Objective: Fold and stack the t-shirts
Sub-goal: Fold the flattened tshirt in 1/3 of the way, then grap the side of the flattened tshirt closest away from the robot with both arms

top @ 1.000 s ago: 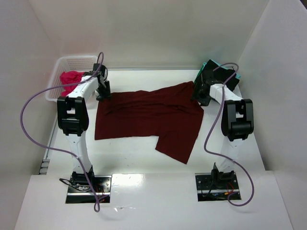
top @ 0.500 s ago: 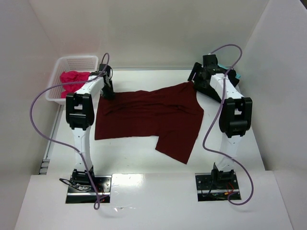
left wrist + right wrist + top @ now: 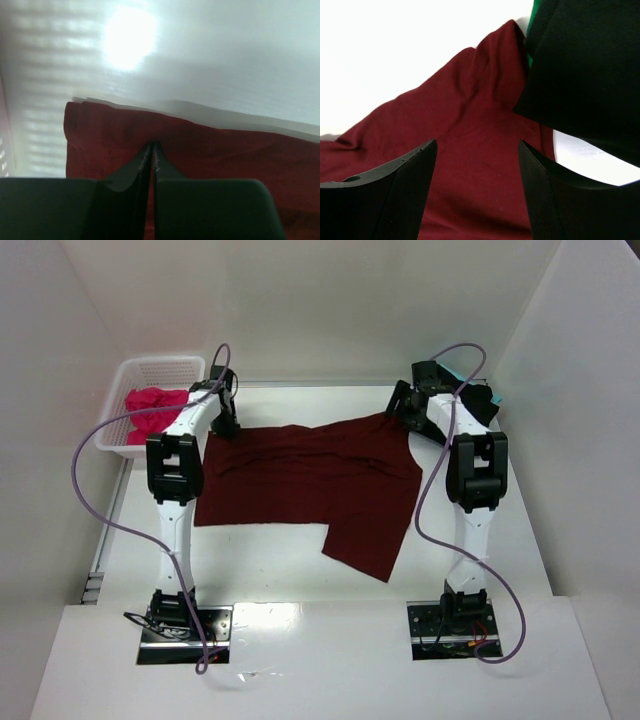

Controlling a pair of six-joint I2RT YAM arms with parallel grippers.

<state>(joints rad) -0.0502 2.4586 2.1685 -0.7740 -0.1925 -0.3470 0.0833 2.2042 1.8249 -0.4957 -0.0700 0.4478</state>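
Seen from above, a dark maroon soft cloth t-shirt (image 3: 310,475) lies spread on the white surface (image 3: 280,560), its long axis running from 9 o'clock to 3 o'clock, with one flap trailing toward 5 o'clock. You have one arm at each far corner.

The left pincer (image 3: 228,425) sits at the shirt's 10 o'clock corner. In the left wrist view its jaws (image 3: 151,145) are pressed together with their tips in the maroon cloth just inside the far hem, so it appears clamped on that edge.

The right pincer (image 3: 398,412) is at the shirt's 1 o'clock corner. In the right wrist view its jaws (image 3: 477,145) stand wide apart and hold nothing, and maroon cloth fills the gap between and beyond them.

That corner is the relation to watch. A folded black cloth t-shirt (image 3: 585,75) lies at 3 o'clock of the right pincer, against the maroon tip, with a sliver of teal cloth t-shirt (image 3: 532,25) showing behind it. Whether the black cloth overlaps the maroon corner cannot be told.

Probably the next move is to close the right pincer on maroon cloth alone, keeping toward 9 o'clock of the black shirt, so both far corners can travel toward 6 o'clock together.

A bright pink cloth t-shirt (image 3: 150,405) waits in the white plastic lattice basket (image 3: 150,362) at 10 o'clock of the surface.
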